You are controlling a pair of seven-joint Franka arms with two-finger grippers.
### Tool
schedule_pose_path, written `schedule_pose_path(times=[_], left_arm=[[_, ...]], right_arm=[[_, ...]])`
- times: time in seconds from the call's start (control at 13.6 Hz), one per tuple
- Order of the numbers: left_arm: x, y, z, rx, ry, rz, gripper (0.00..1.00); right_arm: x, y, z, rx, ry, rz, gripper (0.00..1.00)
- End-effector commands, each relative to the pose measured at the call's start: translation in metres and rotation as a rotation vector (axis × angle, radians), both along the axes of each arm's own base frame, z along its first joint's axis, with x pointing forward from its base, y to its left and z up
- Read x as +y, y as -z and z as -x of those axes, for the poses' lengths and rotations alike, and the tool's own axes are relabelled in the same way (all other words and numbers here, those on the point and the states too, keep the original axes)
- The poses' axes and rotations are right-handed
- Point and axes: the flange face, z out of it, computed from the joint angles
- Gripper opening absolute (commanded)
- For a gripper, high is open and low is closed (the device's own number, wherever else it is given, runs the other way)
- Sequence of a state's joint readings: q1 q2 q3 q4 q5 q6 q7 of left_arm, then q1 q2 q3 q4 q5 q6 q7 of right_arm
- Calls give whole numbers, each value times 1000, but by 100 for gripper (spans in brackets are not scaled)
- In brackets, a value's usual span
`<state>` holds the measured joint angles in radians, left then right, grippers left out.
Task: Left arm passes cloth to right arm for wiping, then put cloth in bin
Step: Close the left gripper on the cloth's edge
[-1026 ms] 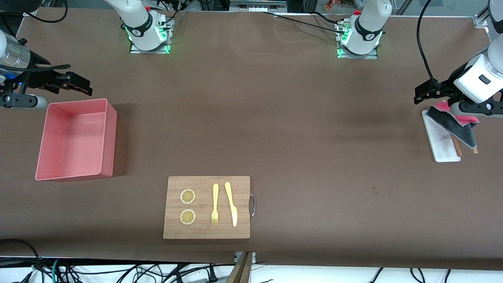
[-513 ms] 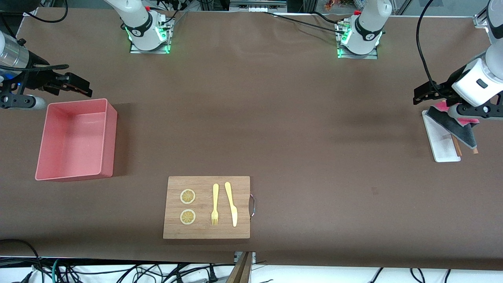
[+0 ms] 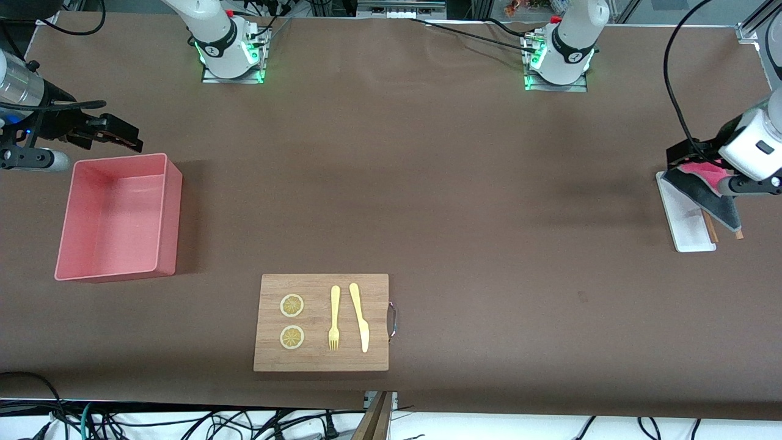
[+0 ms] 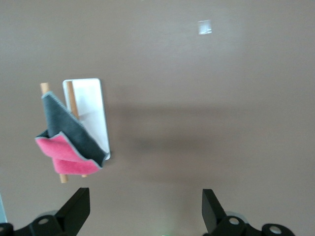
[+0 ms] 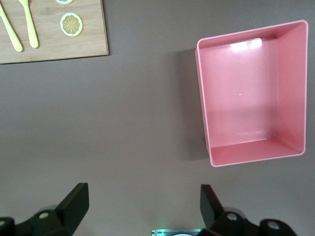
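Hovering my left gripper (image 4: 142, 211), jaws wide and empty, over the cloth (image 3: 704, 188) draped on the white tray (image 3: 684, 220). Risk: pinching the two wooden sticks (image 4: 72, 98) under it, probably chopsticks. The left wrist view shows that gap. The right gripper (image 3: 116, 131) waits open beside the bin (image 3: 168, 214).

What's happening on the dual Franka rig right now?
The left gripper, fingers open, hangs over the cloth, which lies draped on a small white tray and two wooden sticks at the left arm's end of the table; nothing is grasped yet. The right gripper waits open beside the bin. A cutting board with utensils lies untouched.
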<state>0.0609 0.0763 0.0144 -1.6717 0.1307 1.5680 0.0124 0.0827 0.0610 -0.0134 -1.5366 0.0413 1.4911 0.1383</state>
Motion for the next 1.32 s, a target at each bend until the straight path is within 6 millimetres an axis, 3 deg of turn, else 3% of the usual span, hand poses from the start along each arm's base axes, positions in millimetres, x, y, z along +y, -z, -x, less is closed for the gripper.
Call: schedule_pose_path(times=[0.0, 0.22, 0.44, 0.59, 0.73, 0.88, 1.03, 1.25], left_arm=[[39, 12, 1, 24, -62, -15, 100], [84, 23, 6, 27, -236, -27, 100], [125, 47, 9, 30, -408, -50, 100], [152, 71, 19, 3, -502, -60, 100], [185, 104, 44, -45, -554, -65, 100], [200, 129, 64, -101, -578, -65, 100], [224, 154, 70, -158, -605, -67, 100], [230, 190, 71, -131, -611, -58, 100]], right_arm=[[-11, -3, -1, -11, 16, -17, 100], [-19, -2, -2, -10, 30, -16, 100], [-20, -2, -3, -16, 32, -19, 100], [-20, -1, -3, -14, 30, -20, 100], [-20, -1, -3, -14, 30, -19, 100], [-20, -1, -3, -14, 30, -19, 100], [-17, -1, -3, -13, 29, -33, 100], [-17, -1, -3, -13, 31, -39, 100]])
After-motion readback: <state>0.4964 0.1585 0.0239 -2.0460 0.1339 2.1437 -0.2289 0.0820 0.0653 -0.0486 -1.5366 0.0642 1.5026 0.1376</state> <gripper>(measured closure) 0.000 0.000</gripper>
